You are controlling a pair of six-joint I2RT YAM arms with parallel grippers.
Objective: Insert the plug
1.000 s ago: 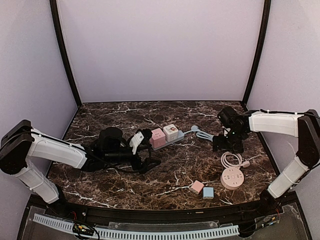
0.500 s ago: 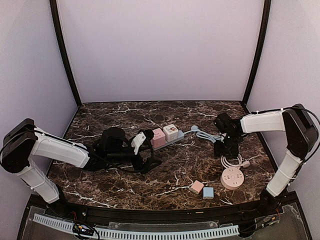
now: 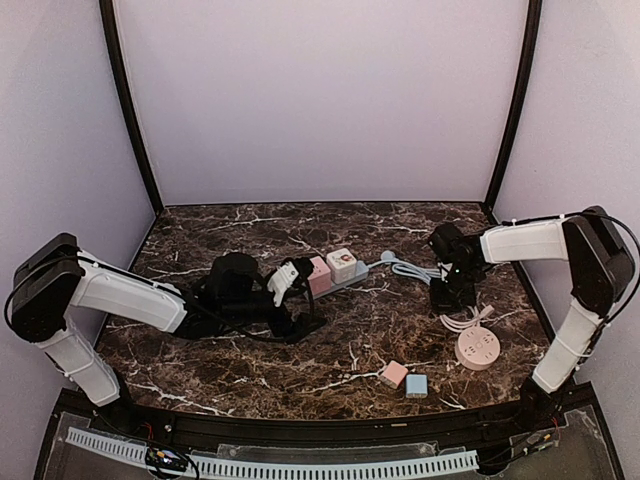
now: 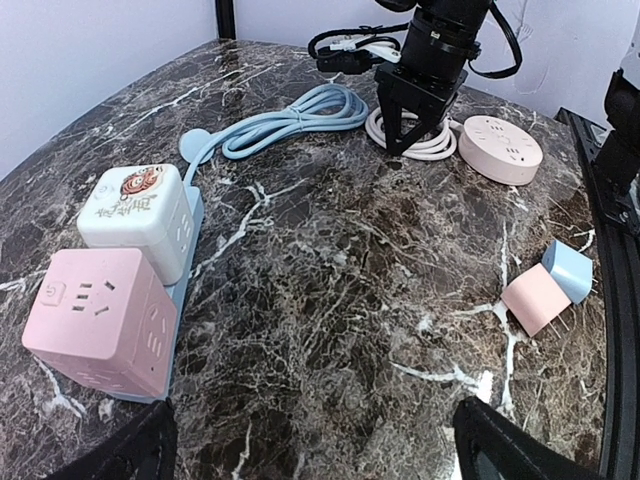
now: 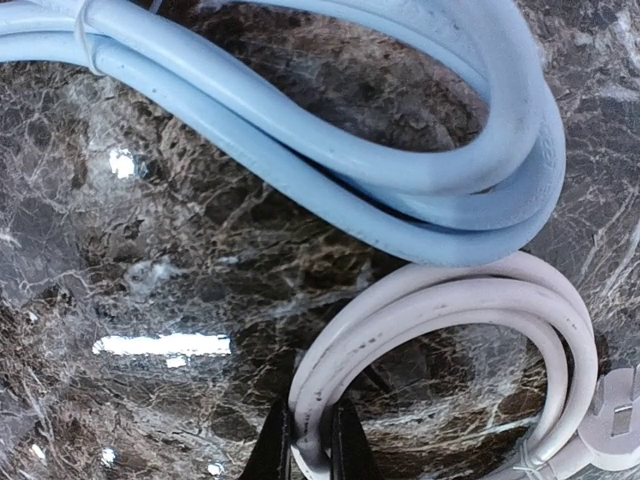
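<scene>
The right gripper (image 5: pixel 305 445) stands nose-down on the white cord (image 5: pixel 440 320), its jaws drawn narrow and pinched on one strand at the coil's 7 o'clock side. That looks like a hold taken on whatever the fingers could reach rather than on the part that matters. The plug (image 5: pixel 612 425) itself lies flat on the tabletop (image 3: pixel 230 225) at about 4 o'clock from the jaws, at the far end of the same coil and untouched. The cord runs on to the round socket (image 3: pixel 478 349), just beside the gripper toward 5 o'clock in the overhead view. A loop of blue cable (image 5: pixel 350 170) crowds the coil from 12 o'clock, touching or nearly so, which may be why the grip sits low on the coil's open side. The left gripper (image 4: pixel 315 455) hovers low with jaws wide and holding nothing. It faces the power strip (image 3: pixel 335 275), with the pink cube (image 4: pixel 95 320) and white cube (image 4: pixel 135 215) at its 9 to 10 o'clock — placed, I judge, to steady the strip when the plug arrives. The plug is well apart from any outlet, so the task is at an early stage. A regrasp on the plug body is likely needed first.
</scene>
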